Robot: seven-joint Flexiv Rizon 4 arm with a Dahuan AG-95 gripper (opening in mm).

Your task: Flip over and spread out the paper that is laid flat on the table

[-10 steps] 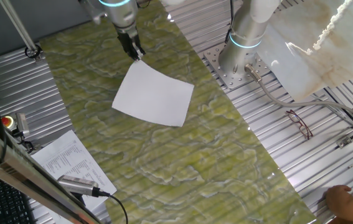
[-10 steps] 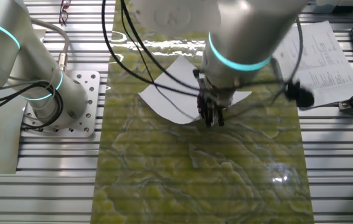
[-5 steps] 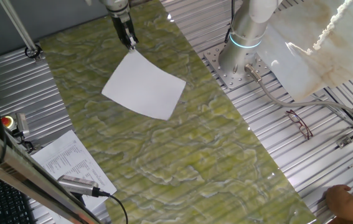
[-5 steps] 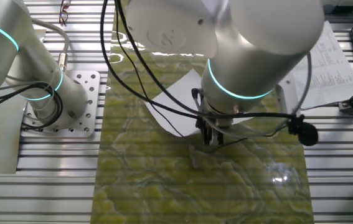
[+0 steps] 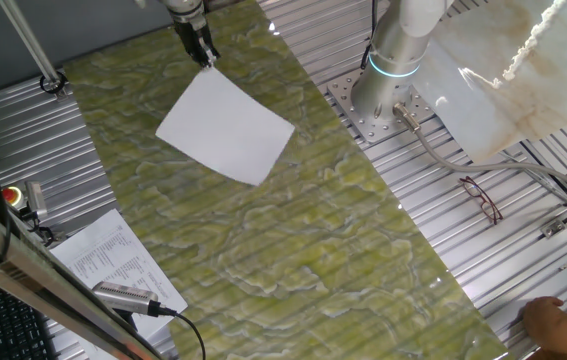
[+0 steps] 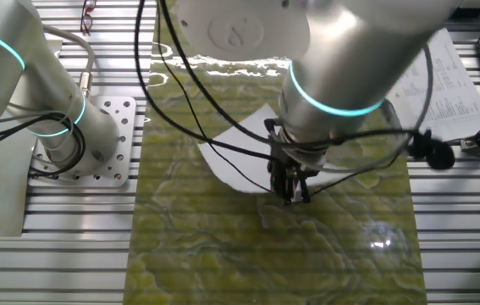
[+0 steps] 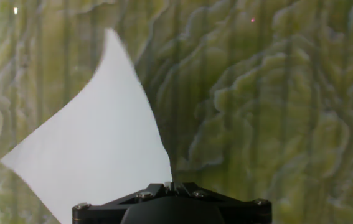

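The paper (image 5: 225,125) is a blank white sheet, held up by one corner over the green-yellow marbled table (image 5: 293,230). My gripper (image 5: 204,56) is shut on the paper's far corner near the table's far end. In the other fixed view the gripper (image 6: 293,193) hangs below the big arm, and the paper (image 6: 238,161) shows partly behind it. In the hand view the paper (image 7: 95,149) slopes away from the closed jaws (image 7: 171,185) to the left, lifted off the table (image 7: 263,112).
A second arm's base (image 5: 383,95) stands on ribbed metal at the right. A printed text sheet (image 5: 113,260) lies and a camera is mounted at the front left. Glasses (image 5: 481,197) lie on the right panels. A hand (image 5: 563,320) shows at the bottom right.
My gripper has moved up and away toward the table's far end with the paper's corner in it. The sheet has followed, sliding and lifting to the left.
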